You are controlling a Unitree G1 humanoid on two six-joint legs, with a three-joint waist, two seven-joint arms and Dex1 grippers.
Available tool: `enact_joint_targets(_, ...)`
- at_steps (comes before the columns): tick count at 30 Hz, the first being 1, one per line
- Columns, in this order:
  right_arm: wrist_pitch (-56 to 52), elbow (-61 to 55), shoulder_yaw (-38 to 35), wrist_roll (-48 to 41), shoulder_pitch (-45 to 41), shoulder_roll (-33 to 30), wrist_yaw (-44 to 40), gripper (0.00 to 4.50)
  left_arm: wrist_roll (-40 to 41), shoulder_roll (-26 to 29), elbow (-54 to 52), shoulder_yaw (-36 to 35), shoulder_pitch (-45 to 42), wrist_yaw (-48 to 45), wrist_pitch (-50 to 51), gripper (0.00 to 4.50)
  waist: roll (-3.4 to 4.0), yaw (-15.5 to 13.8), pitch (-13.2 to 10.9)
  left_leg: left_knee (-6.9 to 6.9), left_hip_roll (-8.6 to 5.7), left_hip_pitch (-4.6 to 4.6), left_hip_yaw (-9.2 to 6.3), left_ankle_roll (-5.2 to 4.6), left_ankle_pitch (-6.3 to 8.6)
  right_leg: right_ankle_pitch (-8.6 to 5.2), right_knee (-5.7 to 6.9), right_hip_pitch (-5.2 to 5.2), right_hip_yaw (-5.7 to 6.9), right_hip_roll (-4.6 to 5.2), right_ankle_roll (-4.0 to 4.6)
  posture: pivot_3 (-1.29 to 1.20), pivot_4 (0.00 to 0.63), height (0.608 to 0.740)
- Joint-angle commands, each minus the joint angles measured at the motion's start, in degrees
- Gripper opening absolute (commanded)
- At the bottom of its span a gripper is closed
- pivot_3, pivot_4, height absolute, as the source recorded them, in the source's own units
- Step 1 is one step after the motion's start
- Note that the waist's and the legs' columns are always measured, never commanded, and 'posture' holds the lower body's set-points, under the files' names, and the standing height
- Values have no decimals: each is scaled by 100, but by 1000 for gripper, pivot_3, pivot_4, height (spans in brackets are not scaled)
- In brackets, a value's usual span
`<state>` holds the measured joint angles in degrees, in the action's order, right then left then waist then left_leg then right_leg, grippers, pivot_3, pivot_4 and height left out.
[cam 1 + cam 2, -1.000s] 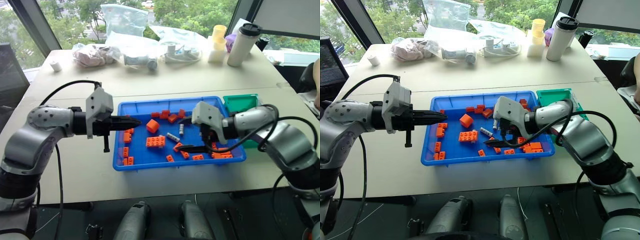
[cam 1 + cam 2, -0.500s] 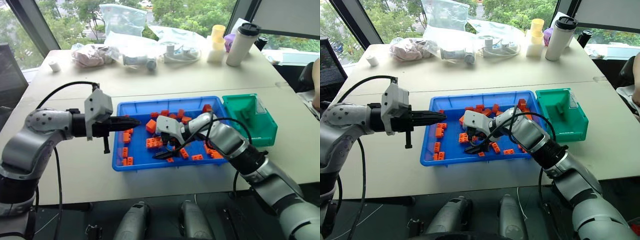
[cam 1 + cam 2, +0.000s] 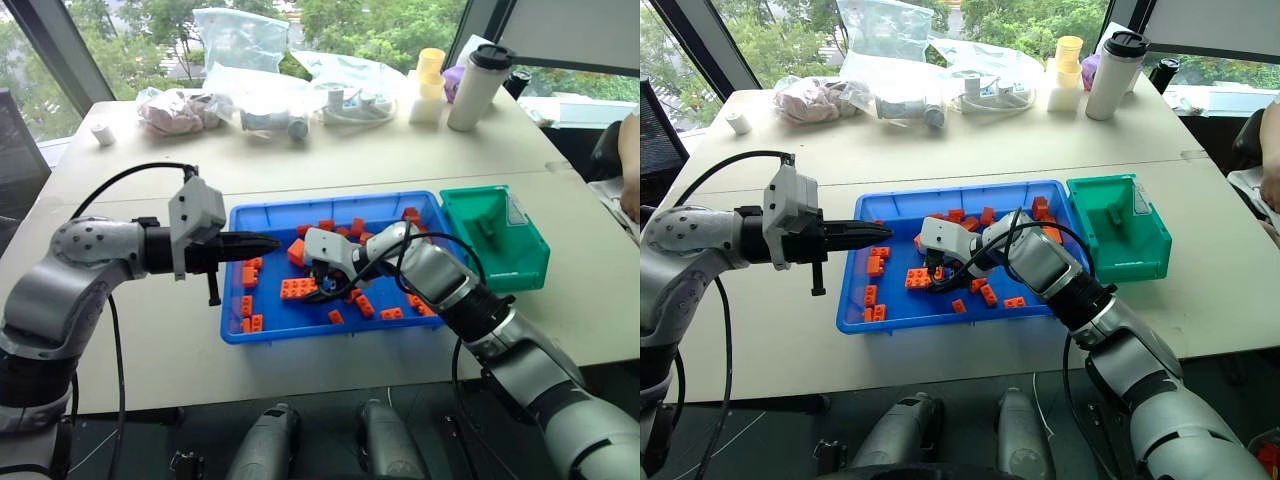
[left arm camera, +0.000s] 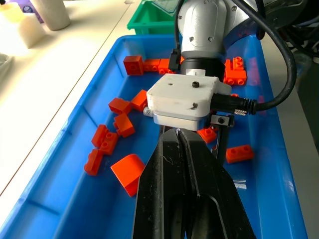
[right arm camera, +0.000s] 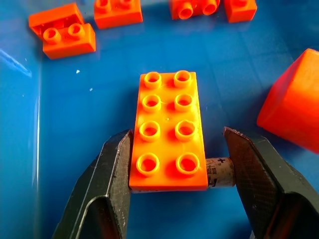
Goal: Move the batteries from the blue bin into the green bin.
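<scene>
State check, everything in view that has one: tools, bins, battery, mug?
left tool: shut, empty, over the blue bin's edge
right tool: closed around the brick, battery end wedged beside it
orange 2x4 brick: flat, studs up
battery: lying on its side
blue bin: flat, holds loose bricks
green bin: upright, contents unclear
travel mug: upright, lid on

An office or lab meeting room, set up for robot trials. Two plain cream tables [image 3: 330,165] stand pushed together beside tall, dark-framed windows [image 3: 90,45] that look out on green treetops. The far edge carries everyday clutter: clear plastic bags [image 3: 250,40], a coil of white cable [image 3: 355,105], a white travel mug [image 3: 478,85] with a black lid, and yellow cups [image 3: 430,65]. A dark office chair [image 3: 20,135] stands at the left.
</scene>
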<state>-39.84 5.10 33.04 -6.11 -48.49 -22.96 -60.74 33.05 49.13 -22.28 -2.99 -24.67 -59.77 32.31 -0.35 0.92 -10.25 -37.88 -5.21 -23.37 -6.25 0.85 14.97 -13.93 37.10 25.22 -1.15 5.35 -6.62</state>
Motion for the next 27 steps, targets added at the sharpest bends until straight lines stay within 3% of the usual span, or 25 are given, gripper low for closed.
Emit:
enact_joint_targets(1,142,-312,-161,-86,-350,227,-97,2243,-53,-23,27,7,-168,-46,-133,0,0,4,0,0,0,0,0,1,-1,0,0,0,0,0,0,0,150,740)
enact_joint_targets(9,581,183,53,367,-486,302,-103,2243,-97,-66,49,29,-180,-50,-205,0,0,-10,0,0,-3,0,0,5,-3,0,2,0,0,1,0,0,150,740)
enact_joint_targets(13,642,-31,-154,424,-530,1,-208,2243,-95,-57,-18,-11,-122,-28,-199,0,0,6,0,1,-1,0,0,6,-3,0,3,3,0,0,0,0,150,740)
enact_joint_targets(18,502,-564,-724,329,-446,-696,-238,2243,-132,-65,-26,-1,-81,-6,-253,0,0,-14,0,1,-2,-2,0,3,-2,0,2,2,0,1,0,0,150,740)
enact_joint_targets(27,-59,-725,-2728,94,85,-2536,108,2243,-209,-270,143,209,-218,-37,-409,0,0,-36,0,1,-4,-3,2,-17,10,0,-4,-2,1,7,0,0,150,740)
